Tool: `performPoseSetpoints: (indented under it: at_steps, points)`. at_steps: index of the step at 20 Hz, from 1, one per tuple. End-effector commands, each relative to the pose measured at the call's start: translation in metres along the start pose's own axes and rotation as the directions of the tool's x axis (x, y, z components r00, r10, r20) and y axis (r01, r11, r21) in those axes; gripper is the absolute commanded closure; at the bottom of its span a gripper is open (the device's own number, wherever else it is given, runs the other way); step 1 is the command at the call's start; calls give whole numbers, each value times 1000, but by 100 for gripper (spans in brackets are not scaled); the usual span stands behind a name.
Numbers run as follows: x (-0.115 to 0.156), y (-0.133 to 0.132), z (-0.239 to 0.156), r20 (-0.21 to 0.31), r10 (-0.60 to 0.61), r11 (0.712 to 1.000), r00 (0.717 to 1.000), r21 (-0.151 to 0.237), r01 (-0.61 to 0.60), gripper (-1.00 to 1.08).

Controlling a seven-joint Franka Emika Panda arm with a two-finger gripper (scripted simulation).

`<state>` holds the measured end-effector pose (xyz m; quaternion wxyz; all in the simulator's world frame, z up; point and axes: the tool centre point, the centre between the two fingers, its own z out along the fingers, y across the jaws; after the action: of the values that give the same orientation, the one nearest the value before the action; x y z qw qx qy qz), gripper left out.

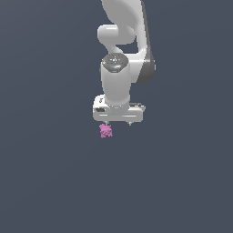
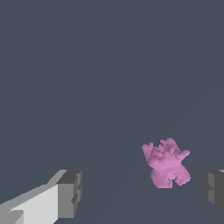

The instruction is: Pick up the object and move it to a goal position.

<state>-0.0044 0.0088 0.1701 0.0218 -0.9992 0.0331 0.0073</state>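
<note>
The object is a small pink-magenta knobbly lump on the dark grey ground. It sits just below my white gripper, under the finger on the exterior view's left. In the wrist view the object lies between the two dark grey fingertips, much closer to one of them and touching neither. My gripper is open wide and empty, pointing straight down.
The ground is a plain dark grey surface all around. The white arm rises above the gripper toward the top of the exterior view. No goal marker shows.
</note>
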Motion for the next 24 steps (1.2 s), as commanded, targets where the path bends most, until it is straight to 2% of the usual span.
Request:
performPoseSetpoints:
  at_steps: [1, 11, 24]
  points:
    - [1, -2, -3, -3, 3, 1000, 1000, 5, -3, -92]
    - [-4, 11, 11, -5, -37, 999, 999, -5, 37, -92]
    - [-35, 61, 64, -6, -210, 977, 978, -36, 210, -92]
